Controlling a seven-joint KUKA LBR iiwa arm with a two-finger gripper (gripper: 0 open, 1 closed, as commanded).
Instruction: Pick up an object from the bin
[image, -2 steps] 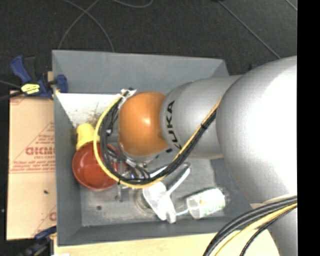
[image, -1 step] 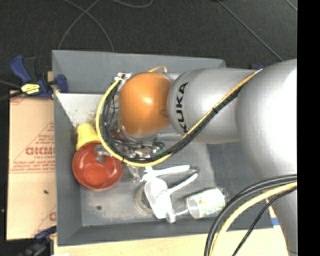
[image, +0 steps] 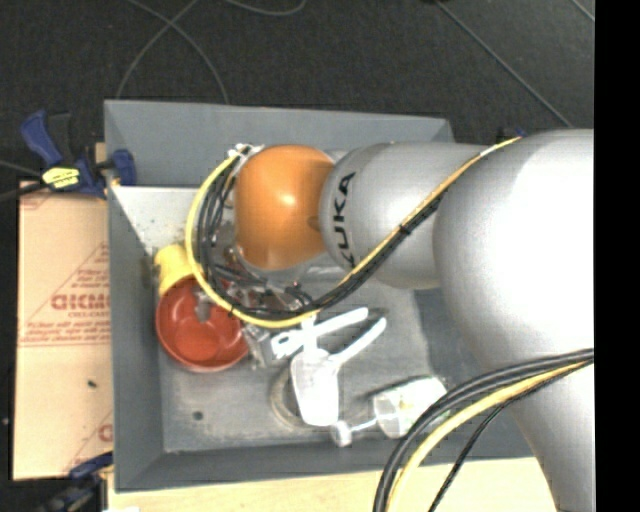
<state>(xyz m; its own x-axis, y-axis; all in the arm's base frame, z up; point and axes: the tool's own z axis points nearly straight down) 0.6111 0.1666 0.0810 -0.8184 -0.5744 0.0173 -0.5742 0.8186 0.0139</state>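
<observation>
Red bowl (image: 198, 328) sits open side up near the left wall of the bin (image: 300, 125). The gripper (image: 252, 300) hangs just over the bowl's right rim, beneath the arm's orange cover (image: 280, 205). Cover and cables hide it, so I cannot tell whether it is spread or closed. A yellow thing (image: 172, 265) touches the bowl's upper-left rim. Right of the bowl lies a white forked plastic piece (image: 335, 335). Further right and lower lies what may be a small white bottle (image: 405, 408).
</observation>
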